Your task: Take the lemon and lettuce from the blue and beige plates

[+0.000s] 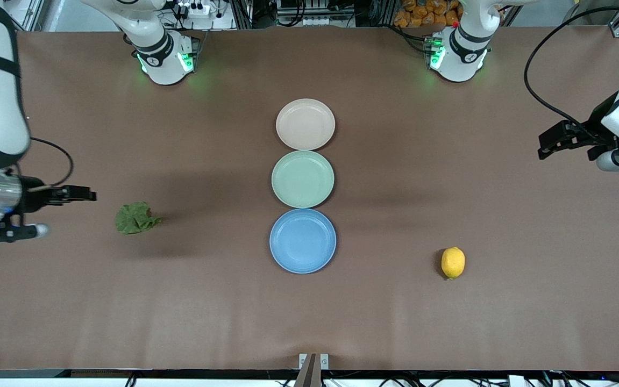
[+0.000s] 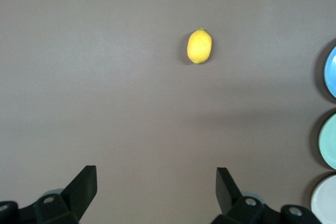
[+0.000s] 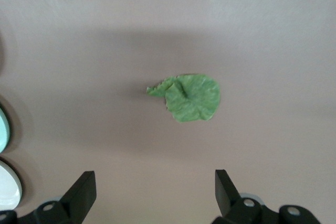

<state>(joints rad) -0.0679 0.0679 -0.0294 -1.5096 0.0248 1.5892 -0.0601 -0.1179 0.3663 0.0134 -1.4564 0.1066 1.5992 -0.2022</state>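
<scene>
The yellow lemon (image 1: 453,262) lies on the bare table toward the left arm's end, beside the blue plate (image 1: 303,240); it also shows in the left wrist view (image 2: 199,46). The green lettuce leaf (image 1: 136,217) lies on the table toward the right arm's end; it also shows in the right wrist view (image 3: 189,97). The blue plate and the beige plate (image 1: 305,123) are both empty. My left gripper (image 1: 541,147) is open and empty, up over the table's left-arm end (image 2: 156,174). My right gripper (image 1: 93,195) is open and empty, high over the table, well away from the lettuce (image 3: 155,178).
An empty green plate (image 1: 303,178) sits between the beige and blue plates, the three in a row down the table's middle. The brown table (image 1: 395,322) is bare around the lemon and lettuce. A black cable (image 1: 535,86) hangs near the left arm.
</scene>
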